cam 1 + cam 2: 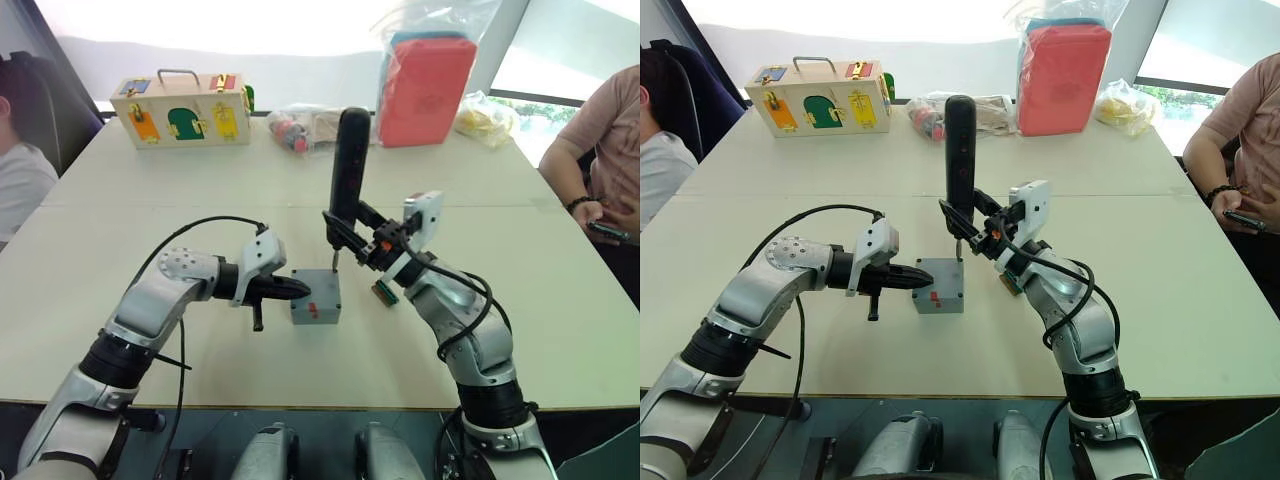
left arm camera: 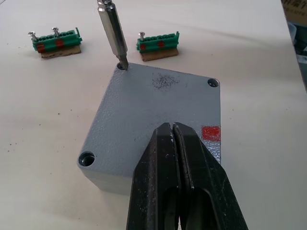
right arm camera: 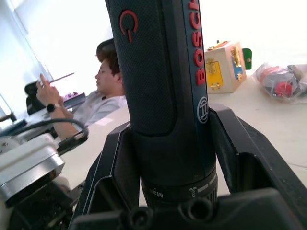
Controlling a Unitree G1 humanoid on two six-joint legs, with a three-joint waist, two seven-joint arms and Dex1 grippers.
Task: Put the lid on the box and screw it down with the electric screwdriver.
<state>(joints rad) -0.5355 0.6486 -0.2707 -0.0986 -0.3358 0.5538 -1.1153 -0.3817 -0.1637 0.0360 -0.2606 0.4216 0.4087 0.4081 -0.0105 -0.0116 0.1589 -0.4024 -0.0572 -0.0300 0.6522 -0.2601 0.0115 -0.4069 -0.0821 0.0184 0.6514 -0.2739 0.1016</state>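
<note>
Lid (image 2: 158,120) on box (image 1: 316,312); electric screwdriver (image 1: 349,170) bit in corner hole.

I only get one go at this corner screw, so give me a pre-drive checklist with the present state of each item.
1. Lid seated flat on the box: ok, edges look flush.
2. Left gripper bracing the lid: ok, shut fingers press on its top.
3. Electric screwdriver held firm in the right gripper: ok, clamped from both sides.
4. Bit in the corner hole: ok, tip sits in it.
5. Screw present in that hole: cannot tell.
6. Tool upright: ok, roughly vertical in the eye views.
</note>
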